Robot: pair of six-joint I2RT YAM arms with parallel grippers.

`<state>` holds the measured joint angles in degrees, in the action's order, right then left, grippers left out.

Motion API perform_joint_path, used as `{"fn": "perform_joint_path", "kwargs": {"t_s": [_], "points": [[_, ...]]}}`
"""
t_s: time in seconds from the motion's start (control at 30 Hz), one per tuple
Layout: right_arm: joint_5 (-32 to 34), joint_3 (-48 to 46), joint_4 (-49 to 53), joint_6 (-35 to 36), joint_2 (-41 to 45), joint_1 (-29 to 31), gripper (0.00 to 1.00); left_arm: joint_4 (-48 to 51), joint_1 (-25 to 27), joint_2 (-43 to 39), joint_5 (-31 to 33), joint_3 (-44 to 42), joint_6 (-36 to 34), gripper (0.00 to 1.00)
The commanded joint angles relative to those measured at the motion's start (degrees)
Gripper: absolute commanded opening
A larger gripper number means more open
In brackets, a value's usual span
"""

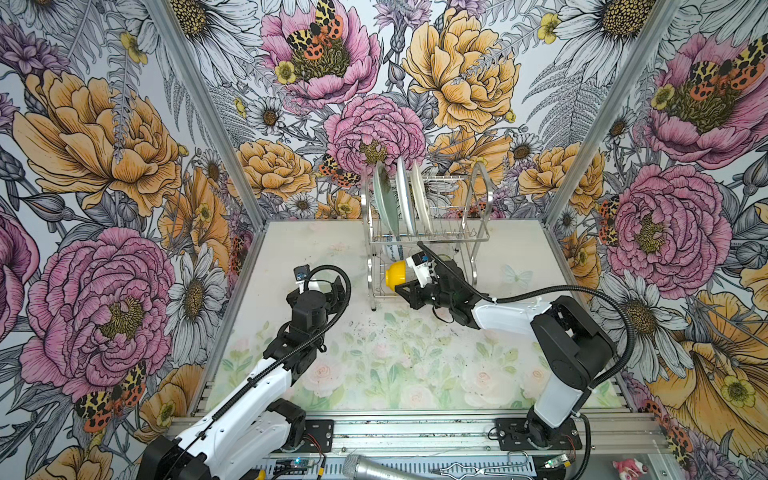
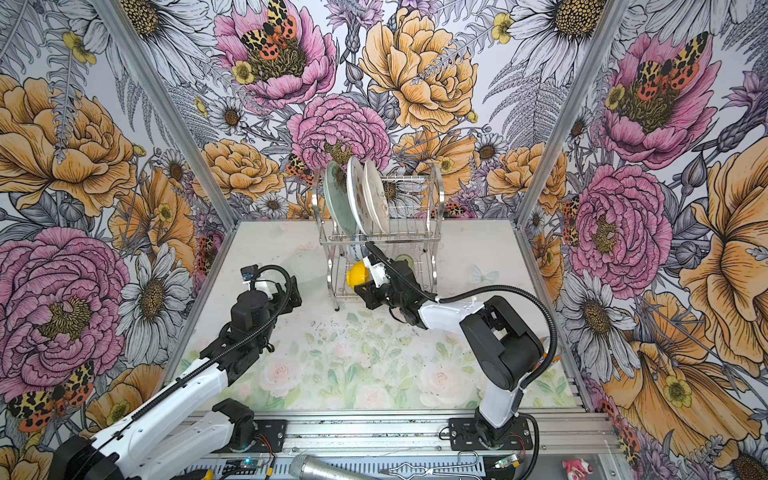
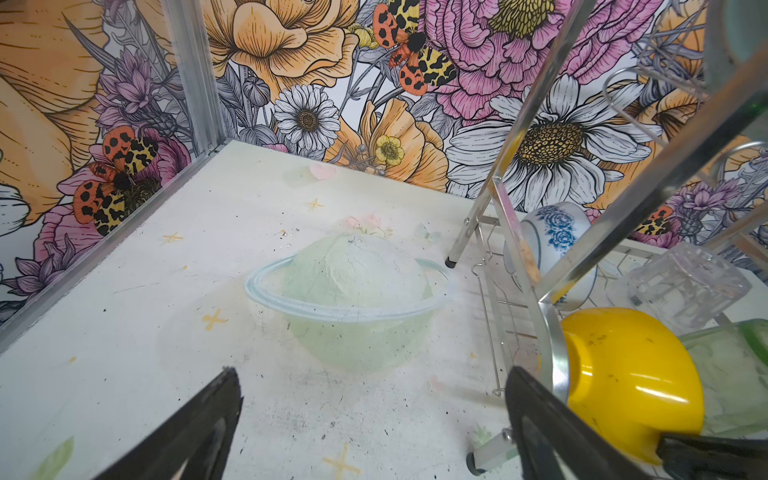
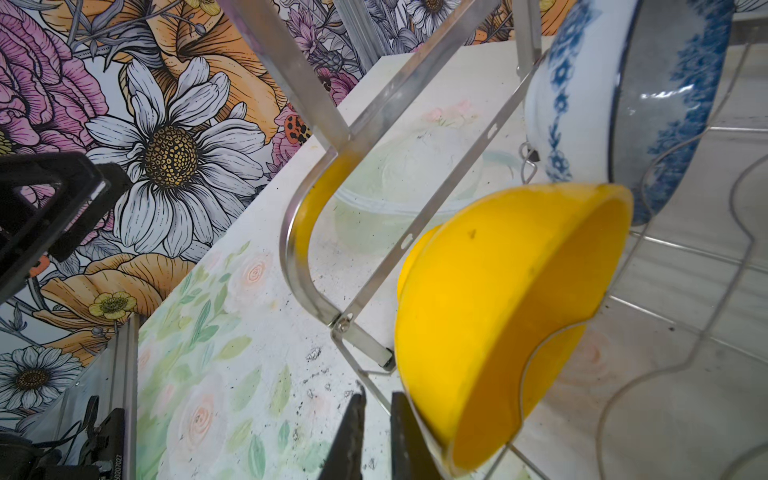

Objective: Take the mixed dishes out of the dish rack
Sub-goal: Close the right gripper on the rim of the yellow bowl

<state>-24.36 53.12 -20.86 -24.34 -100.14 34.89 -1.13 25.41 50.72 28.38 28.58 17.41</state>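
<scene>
Yellow plastic is filling my right wrist view: the yellow bowl (image 4: 519,311) is lying on its side on the lower tier of the dish rack (image 1: 457,240), propped against a wavy wire with its mouth facing me. That is why I am reaching in low, under the upper shelf, and going for the rim, the only thin edge on offer. My right tool (image 4: 379,395) is sitting right at that rim with its fingers nearly together and a slim gap between them. I cannot tell whether the rim is actually pinched or lying just beside one finger. The blue-and-white bowl (image 4: 582,104) is leaning just behind, so I am judging that any pull should go outward, away from it. The three plates (image 1: 405,195) are standing on edge in the upper slots, untouched. My left tool (image 3: 374,374) is hovering spread wide over the bare surface (image 3: 166,311) beside the rack's end, probably waiting clear of the work.
</scene>
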Motion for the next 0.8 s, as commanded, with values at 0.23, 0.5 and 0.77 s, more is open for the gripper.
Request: {"fn": "perform_joint_path", "kwargs": {"t_s": [0.23,0.5,0.77], "points": [[-5.8,0.8,-1.5,1.1,0.2,-1.7,0.26,-1.2,0.5,1.1,-0.5,0.4,-1.2,0.99],[-3.1,-3.3,-0.3,2.2,6.6,-2.5,0.30,-1.2,0.5,0.7,-0.4,0.2,-1.2,0.99],[-3.4,-4.6,0.5,3.1,9.0,-3.9,0.32,-1.2,0.5,1.1,0.1,0.3,-1.1,0.99]]}}
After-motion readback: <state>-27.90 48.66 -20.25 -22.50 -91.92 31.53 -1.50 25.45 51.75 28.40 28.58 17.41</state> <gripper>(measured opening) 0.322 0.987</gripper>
